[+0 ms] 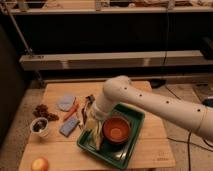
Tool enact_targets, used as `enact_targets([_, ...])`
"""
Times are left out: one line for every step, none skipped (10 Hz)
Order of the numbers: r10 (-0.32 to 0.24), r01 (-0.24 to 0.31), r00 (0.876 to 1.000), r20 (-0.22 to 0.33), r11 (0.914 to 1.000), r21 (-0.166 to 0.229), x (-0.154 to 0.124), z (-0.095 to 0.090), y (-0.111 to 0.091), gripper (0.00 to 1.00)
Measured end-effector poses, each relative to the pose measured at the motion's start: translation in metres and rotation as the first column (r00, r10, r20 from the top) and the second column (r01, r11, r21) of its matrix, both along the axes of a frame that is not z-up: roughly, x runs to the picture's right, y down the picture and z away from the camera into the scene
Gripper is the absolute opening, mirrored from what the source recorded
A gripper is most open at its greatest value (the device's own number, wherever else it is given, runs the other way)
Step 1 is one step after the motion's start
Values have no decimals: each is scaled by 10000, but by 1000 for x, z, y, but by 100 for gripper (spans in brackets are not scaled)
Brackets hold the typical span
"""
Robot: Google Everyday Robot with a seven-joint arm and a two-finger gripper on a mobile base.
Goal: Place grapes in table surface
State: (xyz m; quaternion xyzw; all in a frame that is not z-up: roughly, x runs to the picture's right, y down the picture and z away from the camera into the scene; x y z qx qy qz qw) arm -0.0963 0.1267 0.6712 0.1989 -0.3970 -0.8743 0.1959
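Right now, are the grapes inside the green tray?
No: the grapes lie on the wooden table near its left edge, outside the tray, while the end effector hangs over the tray's left end.

On my feed the room was dim and warmly lit. A long pale shelf (pixel 100 61) ran across the back, with a second shelf (pixel 115 7) above it and deep shadow between them. A pale slanted bar (pixel 20 31) stood at the left. The floor (pixel 182 92) was tan and speckled.
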Motion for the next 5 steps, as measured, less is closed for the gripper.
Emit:
enact_targets([-65, 69, 9999, -113, 9993, 380, -19, -7, -27, 42])
enact_targets([-122, 141, 9996, -254, 9970, 767, -43, -9, -53, 42])
enact_targets([-194, 235, 9991, -369, 9932, 1139, -66, -9, -74, 42])
enact_targets([-192, 253, 9988, -445, 9899, 1392, -81, -7, -89, 42])
enact_targets([-202, 299, 9982, -564, 9840, 1754, -101, -1, -105, 42])
